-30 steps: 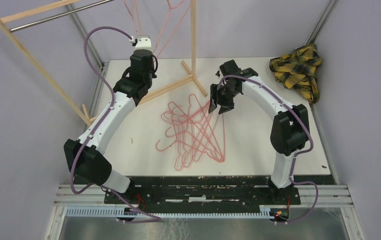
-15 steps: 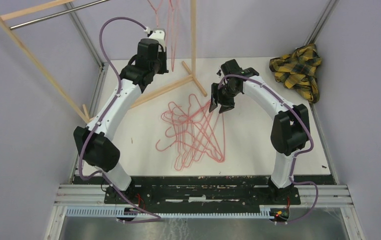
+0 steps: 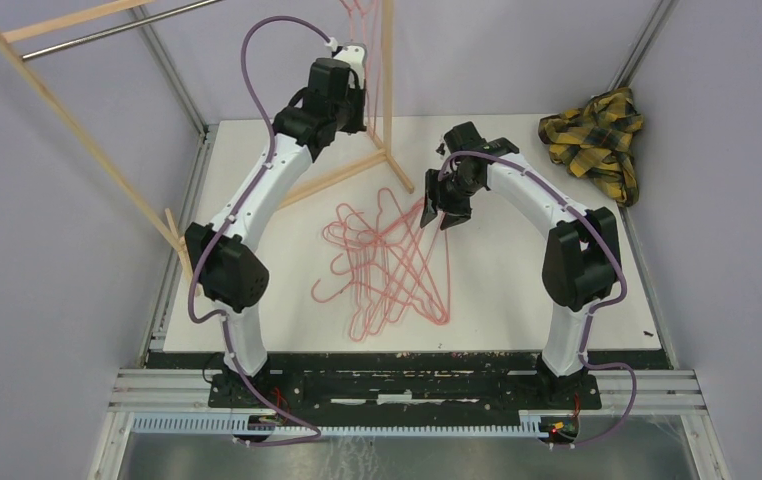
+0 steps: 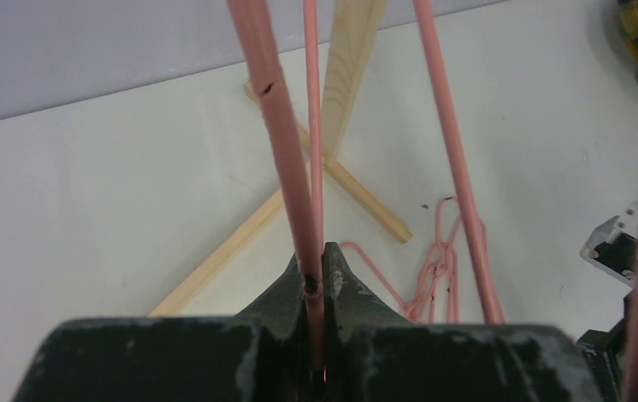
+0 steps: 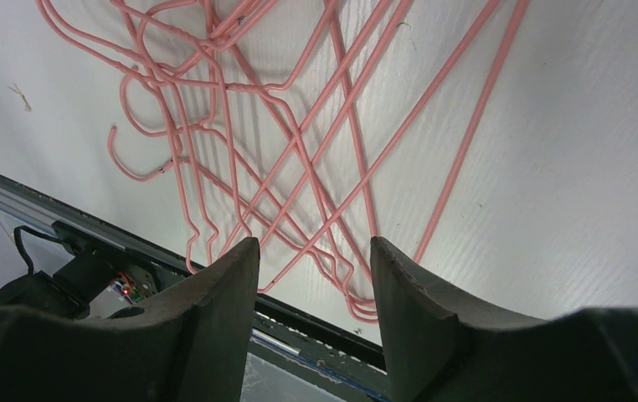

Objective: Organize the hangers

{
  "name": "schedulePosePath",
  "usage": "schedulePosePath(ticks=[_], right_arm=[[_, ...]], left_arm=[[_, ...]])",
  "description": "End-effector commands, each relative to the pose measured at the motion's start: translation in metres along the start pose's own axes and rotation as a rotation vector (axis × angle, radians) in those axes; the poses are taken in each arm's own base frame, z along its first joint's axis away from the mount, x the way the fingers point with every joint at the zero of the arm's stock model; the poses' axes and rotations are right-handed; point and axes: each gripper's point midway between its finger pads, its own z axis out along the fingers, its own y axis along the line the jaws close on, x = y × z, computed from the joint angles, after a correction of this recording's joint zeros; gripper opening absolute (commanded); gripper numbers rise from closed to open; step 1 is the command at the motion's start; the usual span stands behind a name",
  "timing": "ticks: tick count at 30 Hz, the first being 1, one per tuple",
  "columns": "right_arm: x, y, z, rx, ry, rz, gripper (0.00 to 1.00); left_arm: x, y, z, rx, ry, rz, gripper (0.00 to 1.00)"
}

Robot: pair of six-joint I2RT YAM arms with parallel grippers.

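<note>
Tabletop (image 3: 517, 300) hangers (image 3: 397, 262), hooks mostly L

Pink hanger (image 4: 286, 167) in closed tool (image 4: 316, 285)

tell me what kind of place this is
Likely a robot lab cell: left arm and right arm bolted by a white table, plain walls around it, a wooden rack and pink hangers.

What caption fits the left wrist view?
Left gripper shut on a pink hanger, raised near the rack, with the hanger pile on the table below.
</note>
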Motion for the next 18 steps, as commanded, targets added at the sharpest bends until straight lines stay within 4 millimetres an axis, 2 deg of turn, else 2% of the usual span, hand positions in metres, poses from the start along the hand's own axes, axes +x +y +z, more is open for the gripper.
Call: schedulePosePath(ticks=[1, 6, 8, 12, 15, 18], right_arm=[[-0.009, 0.011, -0.021, -0.043, -0.069, -0.010, 0.60], [-0.011, 0.013, -0.021, -0.052, -0.073, -0.015, 0.60], [-0.011, 0.014, -0.021, -0.055, -0.074, -0.017, 0.60], [-0.012, 0.015, -0.024, -0.058, -0.081, -0.025, 0.62], [-0.011, 0.015, -0.026, -0.058, -0.079, -0.034, 0.62], [-0.010, 0.015, -0.025, -0.057, -0.071, -0.037, 0.63]], left_arm=[[-0.001, -0.033, -0.004, 0.088, 0.024, 0.023, 0.03], [0.007, -0.038, -0.005, 0.086, 0.045, 0.015, 0.03], [0.006, -0.034, -0.007, 0.074, 0.041, 0.019, 0.08], [-0.001, -0.033, -0.017, 0.076, 0.018, 0.032, 0.40], [-0.008, -0.031, -0.027, 0.080, -0.008, 0.043, 0.56], [-0.015, -0.027, -0.041, 0.082, -0.032, 0.048, 0.86]])
